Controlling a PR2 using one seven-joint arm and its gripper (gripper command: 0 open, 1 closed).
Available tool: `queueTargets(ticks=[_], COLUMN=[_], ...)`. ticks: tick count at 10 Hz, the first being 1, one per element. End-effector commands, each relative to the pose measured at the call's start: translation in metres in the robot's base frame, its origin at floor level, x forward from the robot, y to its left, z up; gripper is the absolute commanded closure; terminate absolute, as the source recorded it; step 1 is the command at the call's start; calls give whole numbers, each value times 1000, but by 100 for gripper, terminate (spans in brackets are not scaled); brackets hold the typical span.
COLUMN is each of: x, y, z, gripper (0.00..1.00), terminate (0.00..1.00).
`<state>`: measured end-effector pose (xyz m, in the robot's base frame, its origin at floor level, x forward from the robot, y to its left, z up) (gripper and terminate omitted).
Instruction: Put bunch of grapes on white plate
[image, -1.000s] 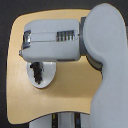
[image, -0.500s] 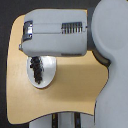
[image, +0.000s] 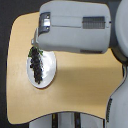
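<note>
**One arm over the table, grapes on the plate**

One grey arm (image: 75, 25) filled the upper half of the exterior view, stretched across a light wooden table (image: 80, 85). Its gripper (image: 36, 42) pointed down at the exterior view's left — fingers mostly hidden under the arm's bulk, so apart or together could not be told. Below it sat the white plate (image: 49, 70), and on that plate lay the bunch of grapes (image: 36, 64) — dark, elongated, greenish stem end nearest the gripper.

Gripper (image: 36, 44) fingertips and white plate (image: 48, 75) top edge behind arm.
</note>
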<state>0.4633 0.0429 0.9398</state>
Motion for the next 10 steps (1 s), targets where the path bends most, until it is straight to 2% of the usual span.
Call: queueTargets(ticks=[1,5,7,9,10], x=[7,8,13,8,4], y=[-159,-279,-309,-336,-341], z=[41,52,56,56,55], gripper=[0,0,0,0,0], terminate=[0,0,0,0,100])
